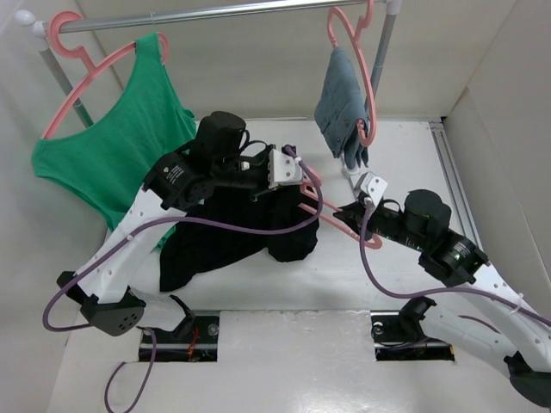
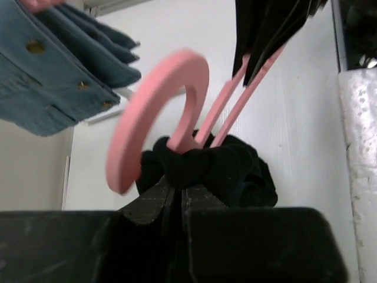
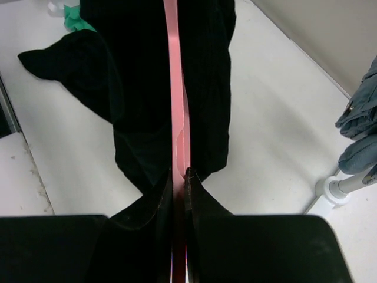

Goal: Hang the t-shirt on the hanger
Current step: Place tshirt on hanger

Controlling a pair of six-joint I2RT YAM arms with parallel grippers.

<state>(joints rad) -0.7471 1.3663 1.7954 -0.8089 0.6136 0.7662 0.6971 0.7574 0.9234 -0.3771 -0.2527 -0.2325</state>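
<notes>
Both arms of a two-armed robot work at getting the t-shirt [image 1: 228, 237] onto the hanger [image 3: 177, 88] at the middle of the white surface [image 1: 284, 292]. One half of the pink frame is inside the black cloth and the other half sticks out bare, with the cloth's lower folds apparently resting on the surface. The left tool [image 2: 179, 187] is pinched closed on a bunch of black cloth just below the hanger's curled hook [image 2: 159, 112]. Whether it also catches the plastic neck cannot be told. The right tool [image 3: 178, 177] is clamped flat on the hanger's thin edge at the far end from the hook, its jaws nearly meeting with only the pink strip between them.

The shirt looks light and limp, and it is likely to sag, fold and slide off a smooth shoulder unless it is held near the collar or a seam. The hanger looks stiff, light and somewhat slick, and probably twists easily in a narrow grip. It is best gripped on its straight bar or at the neck under the hook, clear of the cloth.
</notes>
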